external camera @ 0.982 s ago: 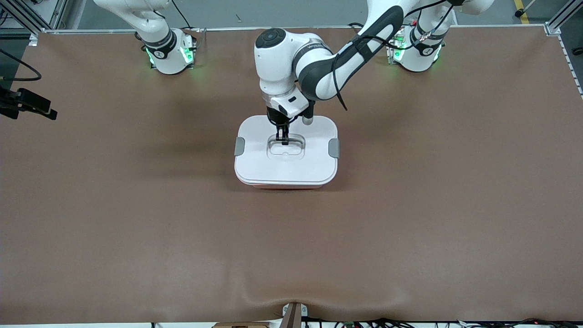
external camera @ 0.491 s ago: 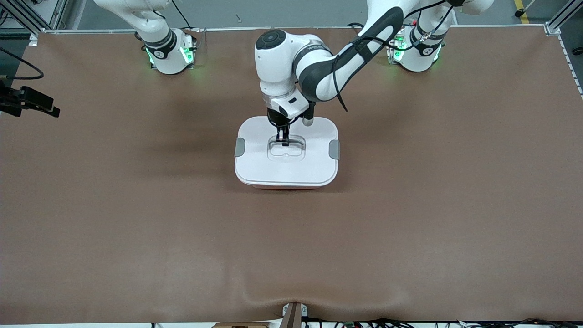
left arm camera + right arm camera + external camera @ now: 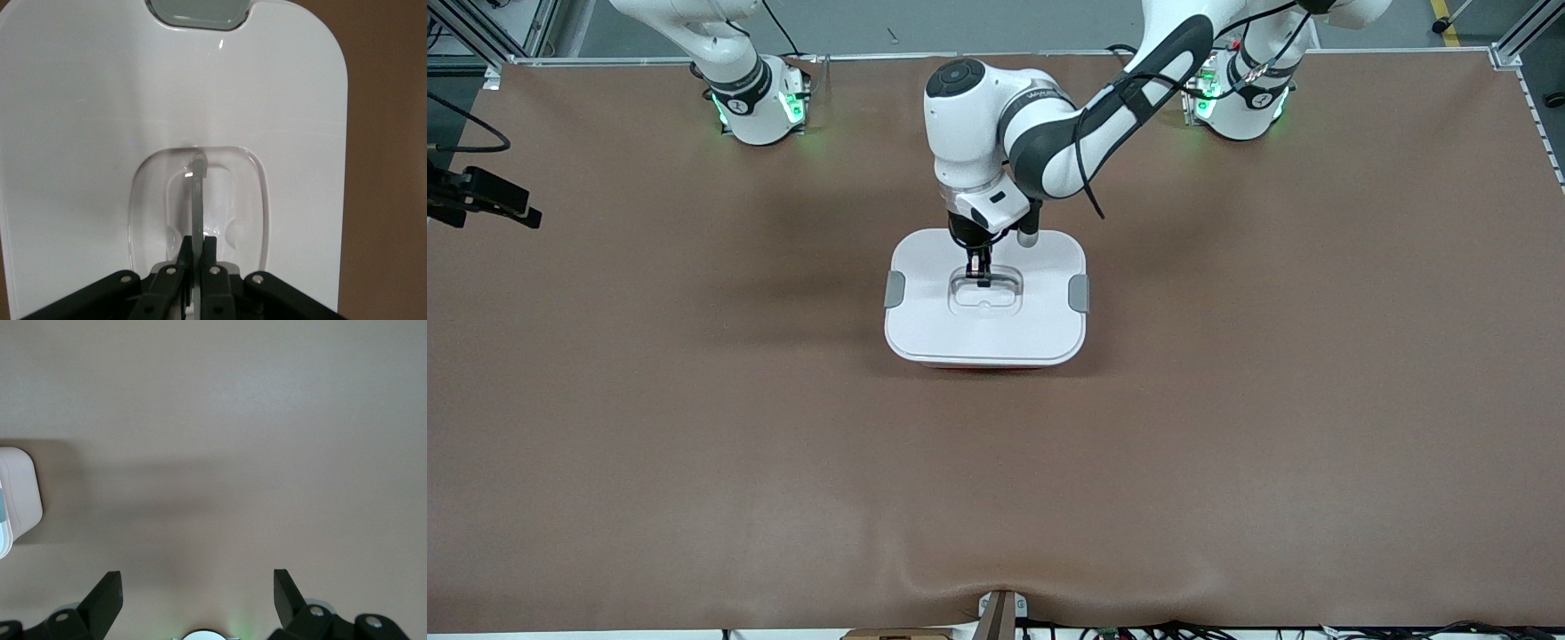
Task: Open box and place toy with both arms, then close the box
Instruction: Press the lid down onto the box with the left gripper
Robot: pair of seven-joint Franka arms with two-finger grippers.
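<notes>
The left gripper [image 3: 982, 277] is down in the recessed middle of the box [image 3: 986, 320] lid, its two black fingers [image 3: 185, 252] pinched together on the clear handle [image 3: 198, 200], which stands up as a thin strip between them in the left wrist view. The arm carrying it reaches in from its base at the left arm's end of the table and bends down over the part of the lid farthest from the front camera.

The right gripper [image 3: 198, 597] hangs above bare table toward the right arm's end, its fingers spread wide apart with nothing between them; a corner of the box shows at the edge of its wrist view. This arm waits.

The box sits in the middle of the table, closed, with the white lid seated flat and a grey clip [image 3: 895, 289] on each short side. The toy is not visible in any view.

The table [image 3: 1227, 444] is covered in a plain brown mat, slightly wrinkled at the edge nearest the front camera. Past the bases lies grey floor with aluminium frame posts at the corners.
</notes>
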